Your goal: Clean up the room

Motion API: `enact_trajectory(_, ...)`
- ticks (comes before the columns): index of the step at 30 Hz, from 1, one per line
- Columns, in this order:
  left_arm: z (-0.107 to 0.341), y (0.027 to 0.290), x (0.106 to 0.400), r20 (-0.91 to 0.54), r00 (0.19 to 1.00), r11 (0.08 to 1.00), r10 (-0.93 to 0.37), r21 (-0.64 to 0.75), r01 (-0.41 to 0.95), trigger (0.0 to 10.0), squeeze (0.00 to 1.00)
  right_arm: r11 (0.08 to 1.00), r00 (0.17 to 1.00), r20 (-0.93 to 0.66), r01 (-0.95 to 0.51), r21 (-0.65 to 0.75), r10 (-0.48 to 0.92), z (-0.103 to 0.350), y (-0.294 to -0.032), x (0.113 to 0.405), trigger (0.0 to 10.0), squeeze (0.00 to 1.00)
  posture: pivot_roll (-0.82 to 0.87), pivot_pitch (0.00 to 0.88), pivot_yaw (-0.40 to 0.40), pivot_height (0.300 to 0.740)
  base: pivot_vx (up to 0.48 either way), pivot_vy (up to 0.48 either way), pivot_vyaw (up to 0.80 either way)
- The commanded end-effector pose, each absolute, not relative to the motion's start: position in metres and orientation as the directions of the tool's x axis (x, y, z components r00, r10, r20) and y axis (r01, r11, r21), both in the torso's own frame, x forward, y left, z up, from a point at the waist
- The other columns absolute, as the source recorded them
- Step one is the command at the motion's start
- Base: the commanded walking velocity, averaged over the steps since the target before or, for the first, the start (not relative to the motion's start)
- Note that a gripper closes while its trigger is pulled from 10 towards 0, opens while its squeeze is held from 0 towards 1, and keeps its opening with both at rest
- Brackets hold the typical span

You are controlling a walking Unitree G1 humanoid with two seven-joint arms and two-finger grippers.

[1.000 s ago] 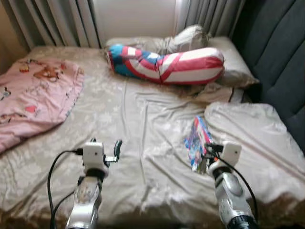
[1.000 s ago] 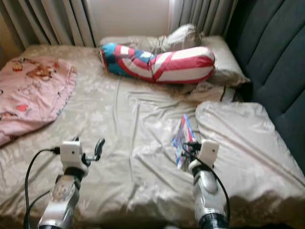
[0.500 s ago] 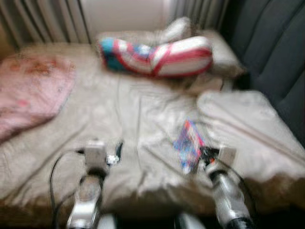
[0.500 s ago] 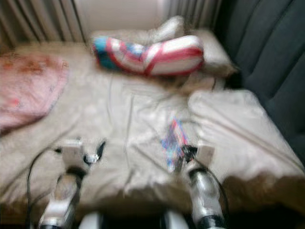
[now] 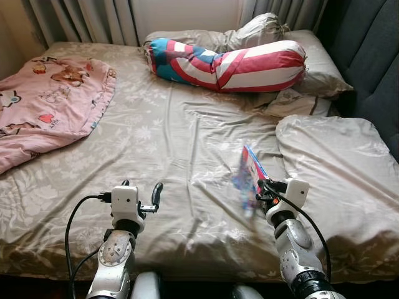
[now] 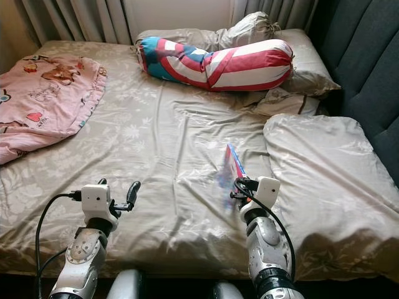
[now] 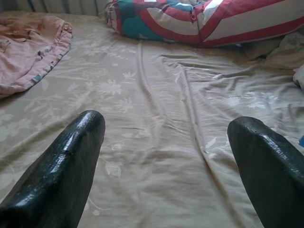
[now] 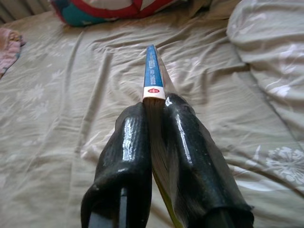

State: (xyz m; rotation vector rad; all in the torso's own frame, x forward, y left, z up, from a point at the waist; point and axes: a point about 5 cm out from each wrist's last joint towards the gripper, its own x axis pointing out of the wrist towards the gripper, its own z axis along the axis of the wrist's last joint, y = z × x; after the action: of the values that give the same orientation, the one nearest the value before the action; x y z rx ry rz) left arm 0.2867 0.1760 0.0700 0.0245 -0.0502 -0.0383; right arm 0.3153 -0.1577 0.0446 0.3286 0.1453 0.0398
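Standing at the side of the bed [image 5: 187, 137], the robot holds its left gripper [image 5: 141, 198] spread wide and empty over the sheet, while the right gripper [image 8: 154, 126] pinches one thin book [image 5: 249, 177] upright above the mattress. One pink blanket [image 5: 43, 109], one striped bolster [image 5: 230, 62]. Next, likely, carrying the book to a proper place.
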Motion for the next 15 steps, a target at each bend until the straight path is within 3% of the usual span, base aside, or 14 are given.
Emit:
enact_trajectory(1, 0.0696, 0.1732, 0.2865, 0.041, 0.998, 0.998, -0.052, 0.027, 0.051, 10.0, 0.0, 0.951, 0.995, -0.088, -0.011, 0.309, 0.04, 0.0544, -0.1608, 0.3212, 10.0, 0.0, -0.02, 0.07, -0.057, 0.649, 0.251, 0.0, 0.0)
enact_trajectory(15, 0.0695, 0.1739, 0.2851, 0.041, 0.998, 0.998, -0.051, 0.029, 0.05, 10.0, 0.0, 0.953, 0.996, -0.089, 0.025, 0.303, 0.002, 0.0546, -0.1642, 0.3225, 10.0, 0.0, -0.02, 0.074, -0.057, 0.649, 0.294, 0.0, 0.0)
